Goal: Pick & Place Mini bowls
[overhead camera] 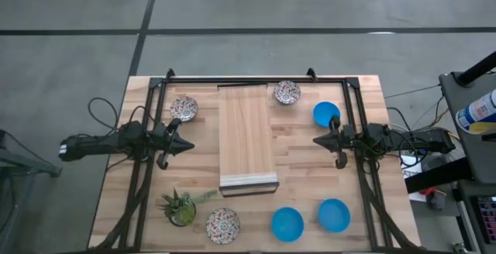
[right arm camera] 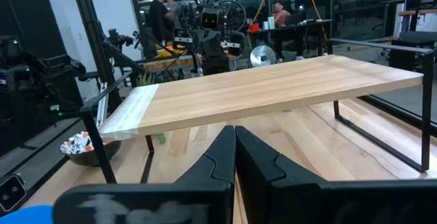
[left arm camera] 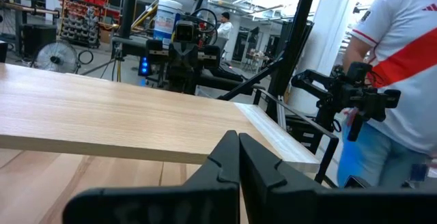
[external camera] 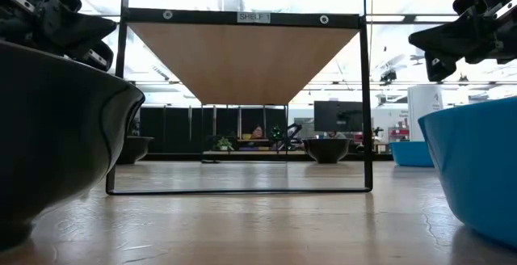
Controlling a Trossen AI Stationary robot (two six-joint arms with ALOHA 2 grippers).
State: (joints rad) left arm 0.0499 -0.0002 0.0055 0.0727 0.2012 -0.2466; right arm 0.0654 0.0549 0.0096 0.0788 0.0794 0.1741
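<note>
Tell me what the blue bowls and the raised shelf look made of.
Blue bowls: plain, even bright colour; plastic or glazed ceramic, the views don't settle which. Shelf board: light wood with visible grain, matte, with a paler end strip, on a thin black, probably metal, frame.

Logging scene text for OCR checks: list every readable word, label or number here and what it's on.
"SHELF" then a character too small to read: white label on the top bar of the black shelf frame.
Container with a blue label beside the table: print too small to read.
White tub with a blue label in the room: blurred, unreadable.
No text on the mini bowls.
</note>
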